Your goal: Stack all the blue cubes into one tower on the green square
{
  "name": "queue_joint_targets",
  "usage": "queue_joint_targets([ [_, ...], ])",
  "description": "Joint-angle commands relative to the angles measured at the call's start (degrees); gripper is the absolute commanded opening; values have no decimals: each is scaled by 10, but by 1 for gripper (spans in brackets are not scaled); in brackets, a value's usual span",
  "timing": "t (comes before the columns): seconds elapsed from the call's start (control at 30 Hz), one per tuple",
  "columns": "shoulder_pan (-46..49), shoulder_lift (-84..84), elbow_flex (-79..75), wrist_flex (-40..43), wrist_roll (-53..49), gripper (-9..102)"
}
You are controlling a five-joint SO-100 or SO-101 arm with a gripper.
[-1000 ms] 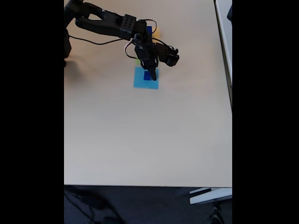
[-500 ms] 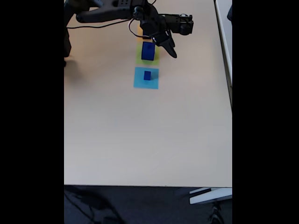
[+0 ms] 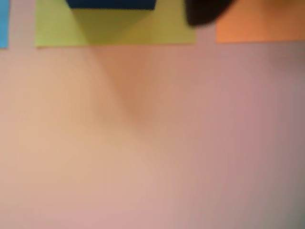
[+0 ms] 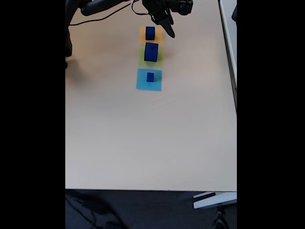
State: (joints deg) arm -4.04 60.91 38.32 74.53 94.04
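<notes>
While three blue cubes are seen apart on their coloured squares near the desk's far edge, no tower is yet begun. In the fixed view the big cube (image 4: 151,51) sits on the green square (image 4: 144,61), the mid cube (image 4: 150,33) on the orange square (image 4: 157,40) behind it, and the small cube (image 4: 150,77) on the light-blue square (image 4: 142,85) in front. The claw (image 4: 167,28) hangs just beside the orange square, toward the desk's right edge; nothing is held in it, and whether its fingers are apart or together cannot be told from these blurred frames. In the wrist view the big cube's lower edge (image 3: 110,4) is seen on the green square (image 3: 162,28), with the orange square (image 3: 259,24) alongside.

The mid cube is judged to be the next pick. It is best approached from straight above, with the fingers spread wide and centred on opposite faces. Once lifted clear, it should be lowered flat and centred onto the big cube, and released only when seated, so that the base is not nudged off the green square.
</notes>
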Motion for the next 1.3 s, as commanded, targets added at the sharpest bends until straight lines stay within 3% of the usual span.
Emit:
queue_joint_targets([
  [0.0,-11,66,13,11,22,26],
  [0.53,-28,127,163,7,37,24],
  [1.27,-22,62,183,-10,17,23],
])
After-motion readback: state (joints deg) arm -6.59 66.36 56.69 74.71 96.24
